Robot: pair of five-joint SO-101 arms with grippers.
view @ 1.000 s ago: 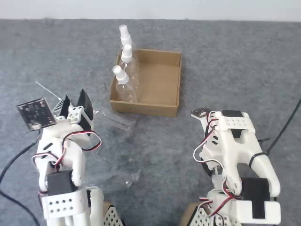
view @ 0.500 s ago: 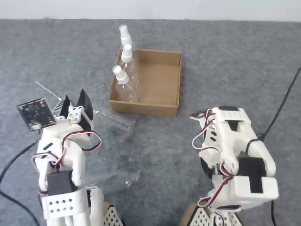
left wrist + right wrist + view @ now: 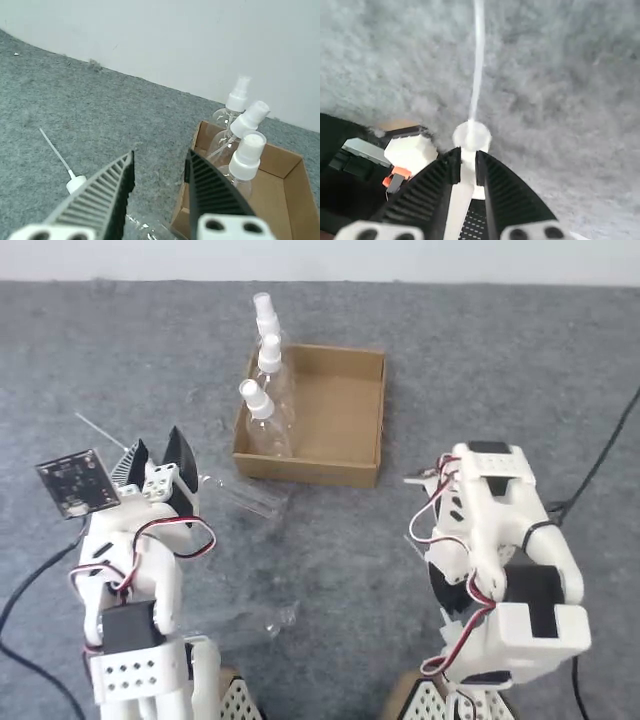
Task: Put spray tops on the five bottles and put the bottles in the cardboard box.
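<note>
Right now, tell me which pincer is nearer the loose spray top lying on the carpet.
Left. The left pincer hangs open close by the loose spray top; the right pincer is far across the carpet, shut on a second spray top.

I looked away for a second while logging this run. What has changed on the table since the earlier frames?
The right arm re-posed: its rear section swung inward, while its wrist stayed near the cardboard box, by the near corner. The right gripper is shut on a spray top. The open left gripper, three capped bottles in the box and two lying bottles stayed put.
</note>
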